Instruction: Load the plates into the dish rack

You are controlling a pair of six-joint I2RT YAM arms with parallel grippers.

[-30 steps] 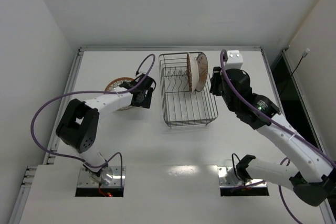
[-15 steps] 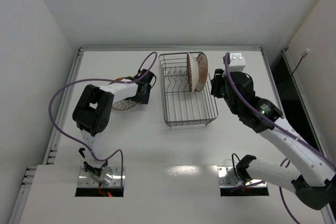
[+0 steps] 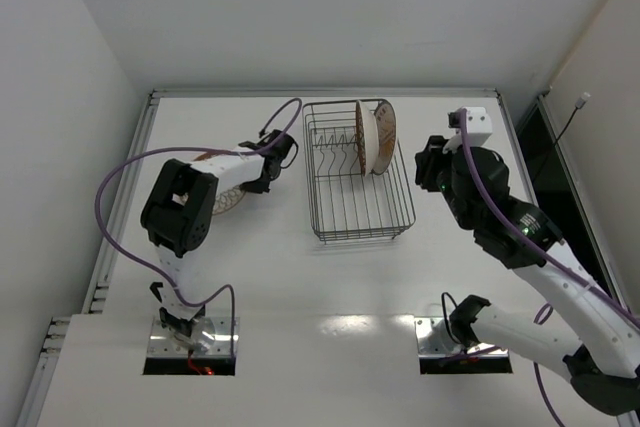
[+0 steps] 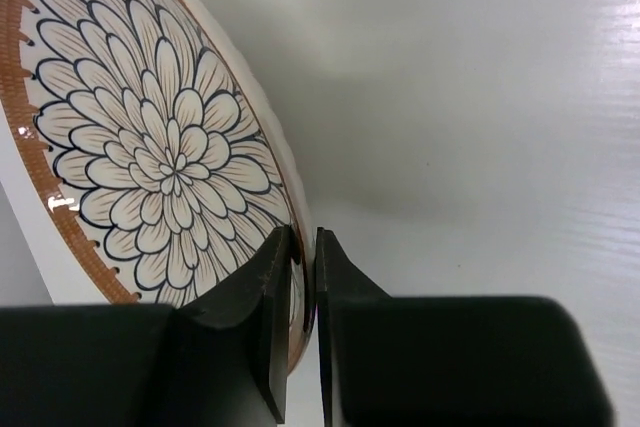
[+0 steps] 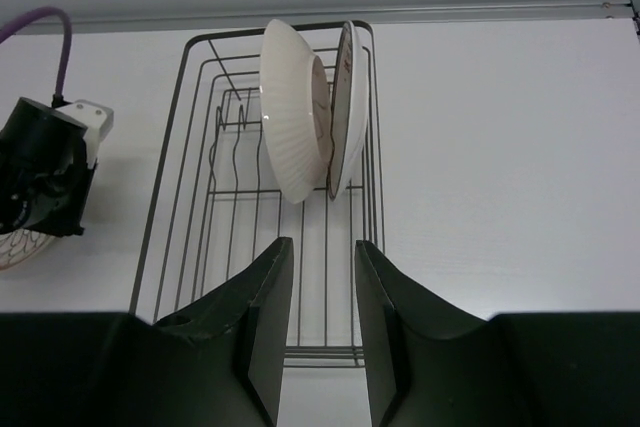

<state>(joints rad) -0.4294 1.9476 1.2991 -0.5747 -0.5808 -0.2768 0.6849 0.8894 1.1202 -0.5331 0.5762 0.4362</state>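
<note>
Left jaws pinch round petal-patterned plate [image 4: 150,147]; thin-wire rack [image 3: 358,209] holds two plates [image 3: 372,137]

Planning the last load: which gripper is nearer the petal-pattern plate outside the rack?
Left. The left gripper pinches the rim of the plate; the right gripper hovers open across the dish rack.

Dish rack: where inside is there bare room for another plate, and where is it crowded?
In the dish rack, the whole near half is bare wire, and so are the prongs left of the two standing plates. The far right corner, where those plates stand together, is crowded.
</note>
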